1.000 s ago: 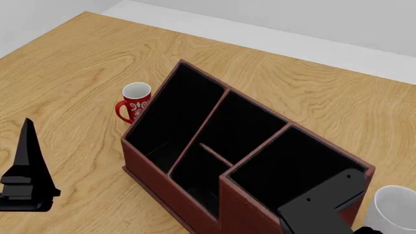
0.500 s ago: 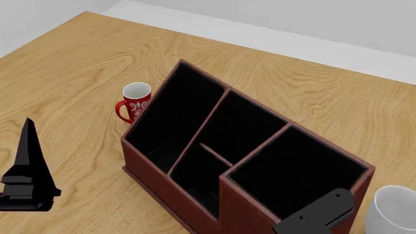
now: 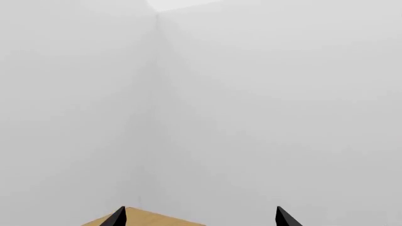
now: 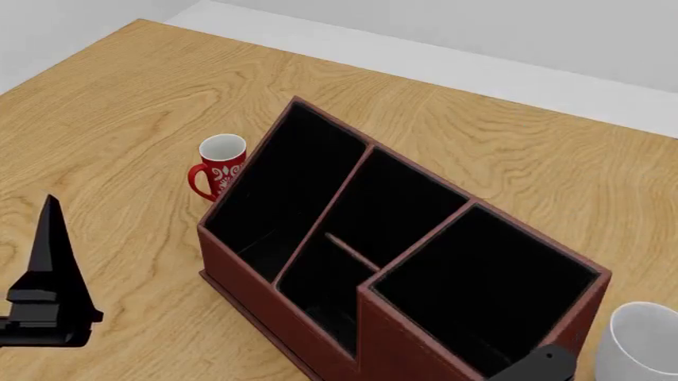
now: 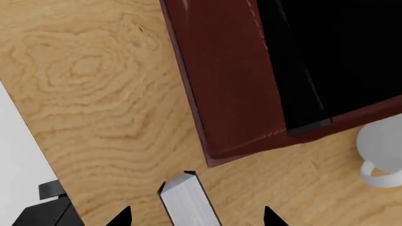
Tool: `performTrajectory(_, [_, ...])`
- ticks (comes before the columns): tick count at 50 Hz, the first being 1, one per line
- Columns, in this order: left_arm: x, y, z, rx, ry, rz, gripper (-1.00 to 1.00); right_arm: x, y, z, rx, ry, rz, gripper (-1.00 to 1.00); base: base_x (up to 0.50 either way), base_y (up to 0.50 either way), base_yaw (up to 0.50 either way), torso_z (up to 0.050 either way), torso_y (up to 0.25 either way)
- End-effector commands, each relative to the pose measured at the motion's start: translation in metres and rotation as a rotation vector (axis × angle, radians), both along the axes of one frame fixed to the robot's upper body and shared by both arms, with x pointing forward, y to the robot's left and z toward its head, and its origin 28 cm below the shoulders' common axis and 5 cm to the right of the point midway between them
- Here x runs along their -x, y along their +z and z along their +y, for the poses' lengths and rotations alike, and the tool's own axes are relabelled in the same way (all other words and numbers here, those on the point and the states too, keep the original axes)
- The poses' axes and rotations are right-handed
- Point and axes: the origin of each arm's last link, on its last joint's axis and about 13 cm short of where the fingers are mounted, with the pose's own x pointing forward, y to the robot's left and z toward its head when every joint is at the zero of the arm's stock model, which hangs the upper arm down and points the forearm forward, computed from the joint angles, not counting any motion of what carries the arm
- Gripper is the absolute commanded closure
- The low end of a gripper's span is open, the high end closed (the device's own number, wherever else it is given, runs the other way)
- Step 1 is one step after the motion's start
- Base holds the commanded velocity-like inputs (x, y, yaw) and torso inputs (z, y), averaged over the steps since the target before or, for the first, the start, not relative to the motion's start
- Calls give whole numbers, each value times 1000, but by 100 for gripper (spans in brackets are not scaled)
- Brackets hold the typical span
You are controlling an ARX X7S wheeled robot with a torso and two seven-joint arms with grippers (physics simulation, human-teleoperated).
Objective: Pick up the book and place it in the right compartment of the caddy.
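Note:
The book point(image 5: 186, 203) shows only in the right wrist view, as a white page edge with a thin black cover, lying on the wood by the caddy's point(image 5: 229, 80) outer corner. My right gripper point(image 5: 196, 218) is open, one dark fingertip on either side of the book and neither touching it. In the head view the caddy point(image 4: 265, 290) stands mid-table with its right compartment point(image 4: 487, 278) black and empty; only a piece of my right arm point(image 4: 535, 367) shows there. My left gripper point(image 3: 199, 219) is open and empty, held over the table's left side, one finger point(image 4: 48, 246) pointing up.
A red patterned mug point(image 4: 219, 168) stands against the caddy's left wall. A white mug point(image 4: 644, 341) sits close to the caddy's right wall, also seen from the right wrist point(image 5: 380, 149). The table's front edge point(image 5: 25, 127) runs near the book.
My right arm has dropped down and nearly out of the head view, uncovering the right compartment's front wall. The left gripper has shifted very slightly lower.

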Motion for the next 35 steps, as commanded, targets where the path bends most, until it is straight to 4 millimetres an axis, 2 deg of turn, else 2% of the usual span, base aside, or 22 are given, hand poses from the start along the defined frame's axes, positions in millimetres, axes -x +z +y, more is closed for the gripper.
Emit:
performTrajectory(1, [1, 1, 0, 1, 1, -2, -100, -7, -9, -2, -4, -11, 7, -100, 0, 0, 0, 0, 0])
performTrajectory(11, [-2, -1, 0, 1, 1, 0, -100, -19, -14, -2, -10, -16, 14, -100, 0, 0, 0, 0, 0])
performTrajectory(35, [0, 2, 1, 6, 2, -4, -100, -15, -28, 0, -24, -6, 44, -100, 0, 0, 0, 0, 0])
